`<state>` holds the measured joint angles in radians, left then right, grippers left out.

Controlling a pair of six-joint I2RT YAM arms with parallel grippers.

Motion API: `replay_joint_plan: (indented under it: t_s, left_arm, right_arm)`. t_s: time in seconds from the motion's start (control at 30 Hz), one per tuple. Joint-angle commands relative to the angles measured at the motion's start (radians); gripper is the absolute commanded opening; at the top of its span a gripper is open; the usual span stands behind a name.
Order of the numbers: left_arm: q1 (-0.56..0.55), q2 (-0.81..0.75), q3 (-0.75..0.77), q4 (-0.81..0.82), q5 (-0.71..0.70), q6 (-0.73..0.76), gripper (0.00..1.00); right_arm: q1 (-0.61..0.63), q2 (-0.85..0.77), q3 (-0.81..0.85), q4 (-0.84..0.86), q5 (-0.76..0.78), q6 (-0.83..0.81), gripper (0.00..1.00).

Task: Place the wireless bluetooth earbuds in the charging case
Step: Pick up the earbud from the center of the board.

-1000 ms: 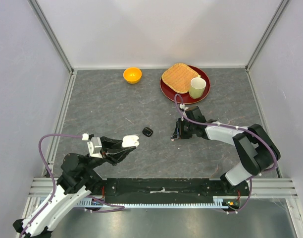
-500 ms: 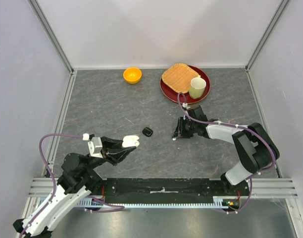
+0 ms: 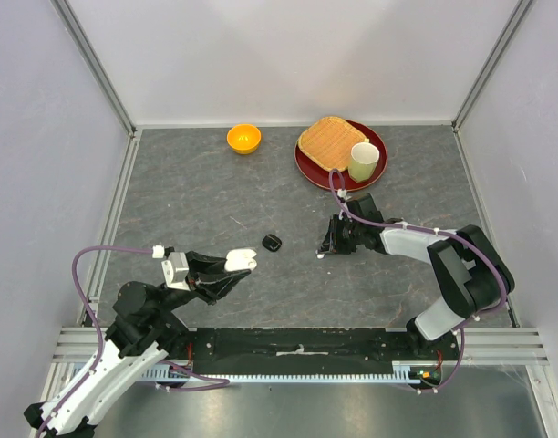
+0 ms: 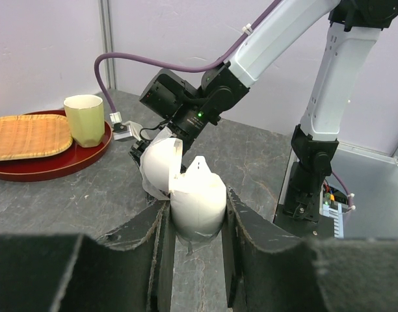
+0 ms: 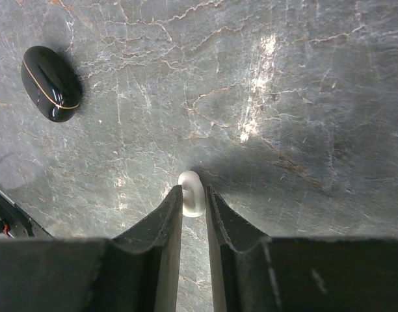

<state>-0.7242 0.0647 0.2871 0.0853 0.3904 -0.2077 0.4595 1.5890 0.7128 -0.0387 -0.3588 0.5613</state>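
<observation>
My left gripper (image 3: pixel 232 268) (image 4: pixel 196 207) is shut on a white charging case (image 3: pixel 240 261) (image 4: pixel 200 192) and holds it above the table, its lid (image 4: pixel 161 162) hinged open. A white earbud (image 5: pixel 191 194) (image 3: pixel 321 256) lies on the grey table. My right gripper (image 5: pixel 193 198) (image 3: pixel 325 248) points down at it, and its two fingertips press the bud from both sides. A closed black oval case (image 3: pixel 273 242) (image 5: pixel 51 83) lies on the table between the two grippers. No other earbuds show.
At the back stand an orange bowl (image 3: pixel 243 138) and a red plate (image 3: pixel 308 167) (image 4: pixel 56 166) carrying a woven tray (image 3: pixel 331 141) (image 4: pixel 26 136) and a pale green cup (image 3: pixel 363 161) (image 4: pixel 86 120). Walls enclose the table on three sides.
The right wrist has shifted slightly toward the right over the white earbud. The left arm and its white case have not moved.
</observation>
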Motion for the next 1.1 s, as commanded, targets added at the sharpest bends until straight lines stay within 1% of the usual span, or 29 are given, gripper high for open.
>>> replay_joint_plan:
  t_s: [0.0,0.23,0.3,0.47,0.57,0.67,0.7,0.73,0.97,1.03,1.07]
  left_arm:
    - [0.000,-0.008,-0.009,0.041,-0.025,-0.024,0.02]
    - [-0.001,-0.009,-0.009,0.041,-0.027,-0.025,0.02]
    - [0.000,-0.011,-0.009,0.041,-0.025,-0.025,0.02]
    - [0.000,-0.011,-0.012,0.039,-0.027,-0.029,0.02]
    - [-0.001,-0.009,-0.012,0.039,-0.028,-0.029,0.02]
    - [0.000,-0.009,-0.012,0.039,-0.028,-0.027,0.02]
    - [-0.001,-0.009,-0.012,0.039,-0.028,-0.025,0.02]
    - [-0.001,-0.009,-0.012,0.041,-0.025,-0.022,0.02]
    - [0.000,0.003,-0.008,0.045,-0.022,-0.018,0.02]
    - [-0.001,0.006,-0.005,0.048,-0.016,-0.021,0.02]
    - [0.000,0.010,-0.005,0.050,-0.018,-0.022,0.02]
  right_arm:
    - [-0.005,0.012,-0.004,0.031,-0.034,-0.001,0.26]
    - [-0.005,0.014,-0.007,0.031,-0.046,-0.003,0.21]
    - [-0.004,0.016,-0.009,0.057,-0.046,-0.003,0.19]
    - [-0.007,0.014,-0.007,0.059,-0.054,-0.003,0.17]
    - [-0.005,0.012,-0.006,0.059,-0.054,-0.003,0.14]
    - [-0.005,0.005,-0.004,0.057,-0.054,-0.001,0.07]
    - [-0.005,-0.007,-0.006,0.057,-0.054,-0.003,0.01]
    - [-0.005,-0.017,-0.006,0.057,-0.052,-0.004,0.00]
    - [-0.005,-0.147,0.020,0.042,-0.094,-0.040,0.00]
    - [-0.005,-0.179,0.039,0.042,-0.130,-0.052,0.00]
    - [-0.007,-0.213,0.056,0.010,-0.141,-0.067,0.00]
